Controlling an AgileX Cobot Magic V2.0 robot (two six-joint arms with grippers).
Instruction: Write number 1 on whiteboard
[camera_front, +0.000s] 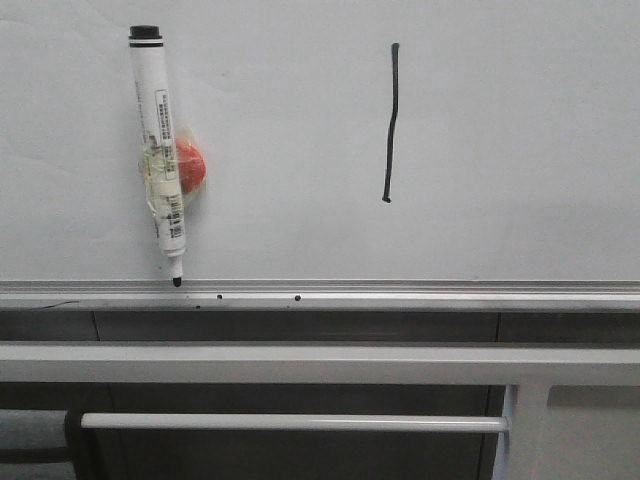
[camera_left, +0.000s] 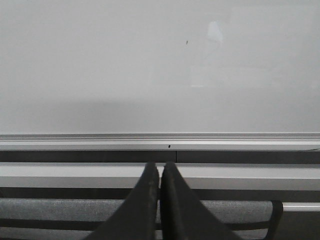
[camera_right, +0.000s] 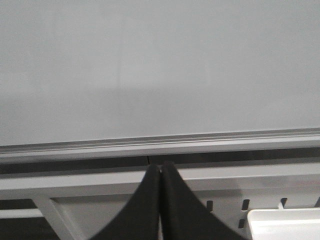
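The whiteboard (camera_front: 500, 120) fills the front view above its silver bottom rail (camera_front: 400, 295). The number 1 (camera_front: 391, 122) is a thin wavy black stroke right of centre. A white marker pen (camera_front: 160, 155) with a black cap hangs on the board at the left, taped to an orange-red magnet (camera_front: 190, 165), its tip on the rail. Neither gripper shows in the front view. My left gripper (camera_left: 161, 167) is shut and empty, low in front of the rail (camera_left: 225, 142). My right gripper (camera_right: 161, 167) is shut and empty below the board (camera_right: 160, 65).
Below the rail run a grey horizontal bar (camera_front: 300, 362) and a thin white tube (camera_front: 290, 422). Small dark dots (camera_front: 297, 298) mark the rail. A grey padded tube (camera_left: 50, 207) shows in the left wrist view, a white perforated bracket (camera_right: 240, 207) in the right wrist view.
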